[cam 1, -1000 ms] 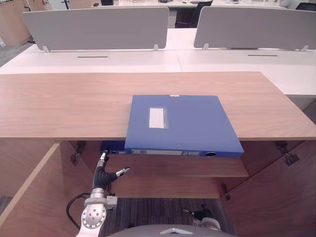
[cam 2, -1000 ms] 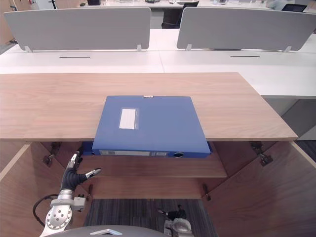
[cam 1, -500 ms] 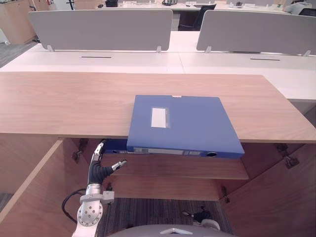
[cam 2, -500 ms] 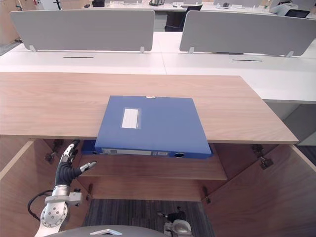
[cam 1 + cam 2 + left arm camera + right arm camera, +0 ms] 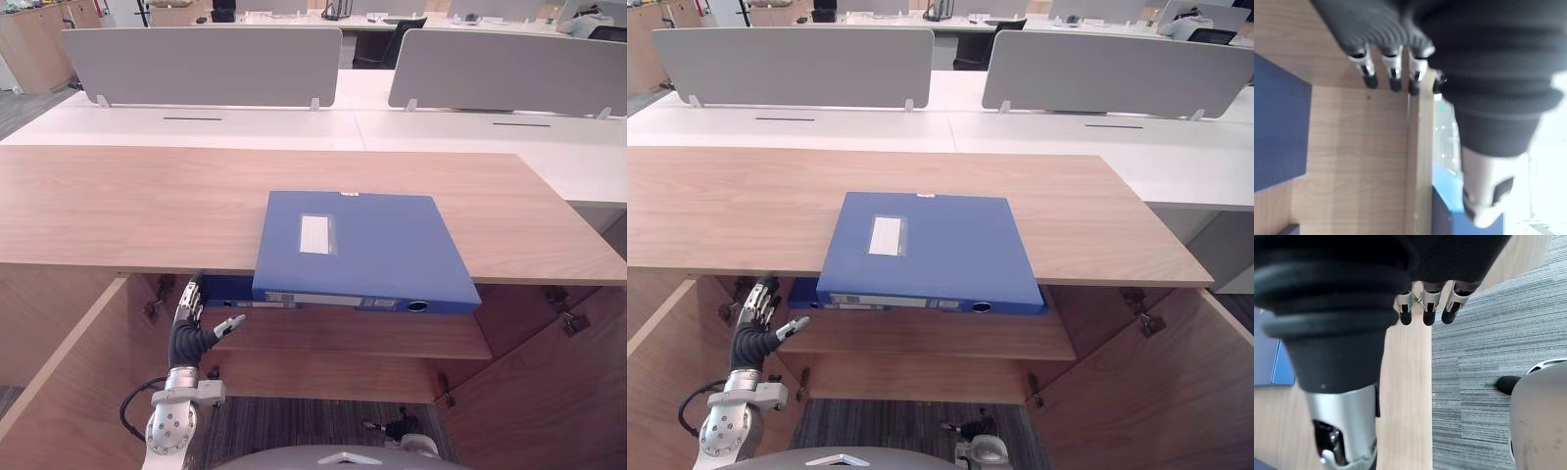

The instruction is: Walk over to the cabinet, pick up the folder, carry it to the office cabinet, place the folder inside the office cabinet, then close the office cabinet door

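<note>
Closest to you, your right hand [image 5: 1423, 309] is hanging low beside a wooden panel [image 5: 1405, 382], over the grey carpet [image 5: 1488, 333]; its fingers are pointing out straight and loose, holding nothing. Your left hand [image 5: 186, 318] is standing upright in the open front of the cabinet, toward the compartment's left side. Its fingers [image 5: 1370, 73] are pointing up with the tips just under the front edge of the cabinet top [image 5: 127, 206], the thumb is sticking out to the side, and nothing is sitting in its grasp. It is staying clear of the blue folder [image 5: 362, 245], which is lying flat on the wooden top, to the right of the hand. The folder's near edge is hanging a little past the front edge of the top. Directly under that overhang a second blue item [image 5: 227, 290] is resting on the inner shelf [image 5: 392, 335]. Both cabinet doors, the left door [image 5: 59, 382] and the right door [image 5: 549, 392], are standing swung open toward you. Beyond the cabinet, white desks [image 5: 196, 122] are running across the room, with grey divider screens [image 5: 196, 59] standing on them and a dark office chair [image 5: 377, 44] behind.
</note>
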